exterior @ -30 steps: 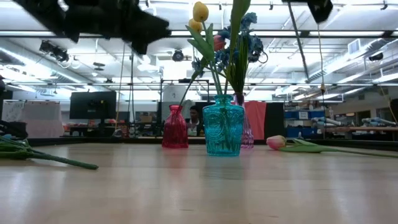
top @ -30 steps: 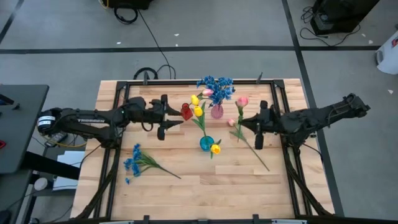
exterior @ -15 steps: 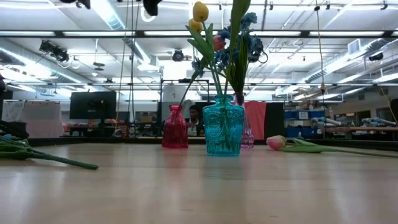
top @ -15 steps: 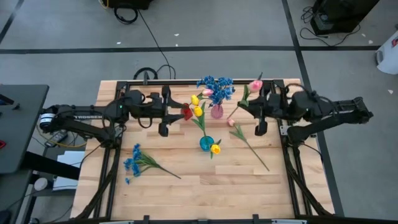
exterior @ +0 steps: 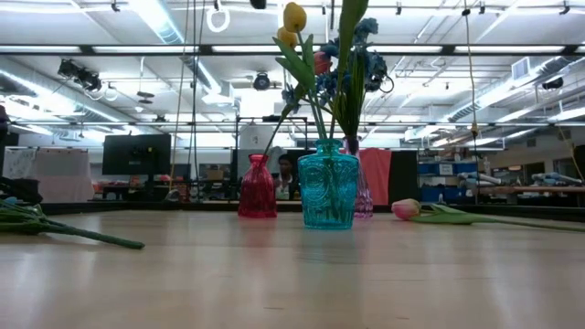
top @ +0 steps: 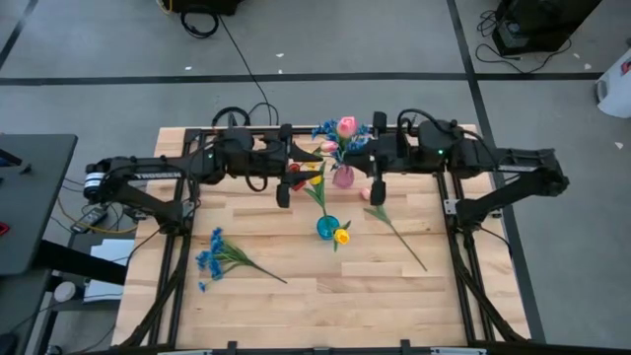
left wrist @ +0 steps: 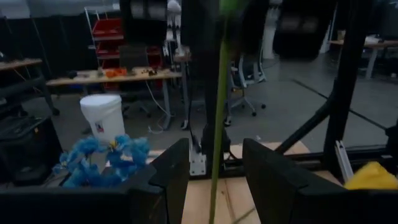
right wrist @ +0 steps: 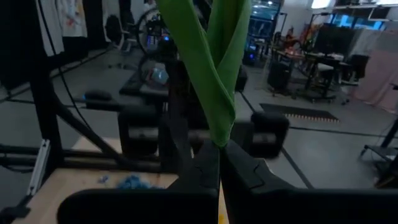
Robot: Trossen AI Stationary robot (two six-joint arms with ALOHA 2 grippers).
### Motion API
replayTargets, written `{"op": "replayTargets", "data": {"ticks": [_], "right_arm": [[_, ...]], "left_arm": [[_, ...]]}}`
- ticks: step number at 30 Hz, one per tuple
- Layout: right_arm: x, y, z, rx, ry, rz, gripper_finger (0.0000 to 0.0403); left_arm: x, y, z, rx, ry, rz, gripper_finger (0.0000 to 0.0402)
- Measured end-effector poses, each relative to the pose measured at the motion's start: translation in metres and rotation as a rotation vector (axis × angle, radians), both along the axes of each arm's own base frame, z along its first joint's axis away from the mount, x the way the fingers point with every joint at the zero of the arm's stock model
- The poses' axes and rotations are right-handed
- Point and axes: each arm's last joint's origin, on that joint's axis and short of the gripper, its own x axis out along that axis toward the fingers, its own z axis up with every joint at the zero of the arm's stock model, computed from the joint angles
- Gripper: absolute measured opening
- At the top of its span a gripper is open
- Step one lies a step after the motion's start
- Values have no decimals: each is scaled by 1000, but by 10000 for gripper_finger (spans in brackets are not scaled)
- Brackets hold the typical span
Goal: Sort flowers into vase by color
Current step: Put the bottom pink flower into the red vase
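Right gripper (top: pixel 376 158) is up over the back-centre of the table (top: pixel 296 306), clenched on the stem (right wrist: pixel 214 81) of a pink tulip (top: pixel 346 126) — the right wrist view shows both fingers pinched together right under the leaves. In the high view the bud sits above the blue sprigs (top: pixel 326 129), roughly over the pink vase (top: pixel 343 177).

Left gripper (top: pixel 284 174) is just across from it, near the red vase (top: pixel 295 177). Its fingers (left wrist: pixel 171 177) stand apart, and the held stem hangs in the gap between them; no contact that I can see — released.

Step in hand, as I read it: a transfer or a two-arm steadying of the pink tulip ahead of insertion.

Next move calls for lining the stem's lower end up with a vase neck and lowering it straight in. If the left is to take over, it has to close on the stem before the right lets go.

Which vase is the target I can't tell: the pink vase already holds blue sprigs and what looks like a pink bud (top: pixel 328 146).

Remaining:
- pink tulip (top: pixel 370 195) lying on the table right of the teal vase (top: pixel 326 227)
- blue sprig (top: pixel 212 258) lying front-left

Teal vase holds yellow tulips (top: pixel 313 176).
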Motion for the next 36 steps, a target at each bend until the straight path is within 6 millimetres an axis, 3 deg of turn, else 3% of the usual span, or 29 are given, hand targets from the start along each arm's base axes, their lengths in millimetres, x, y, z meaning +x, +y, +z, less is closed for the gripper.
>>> {"op": "replayTargets", "data": {"ticks": [6,15,28,31,36], "right_arm": [[20,0,9,11,55,3,11],[44,0,14,21,91,2,11],[46,-4,9,60,137,-29,13],[48,-4,6,62,149,-31,18],[48,-5,6,55,150,-54,50]], "left_arm": [[2,-2,14,10,-46,-6,157],[7,-1,13,68,-39,-1,157],[6,-1,21,91,-117,17,155],[6,-1,21,91,-120,17,133],[6,-1,18,96,-89,18,45]]}}
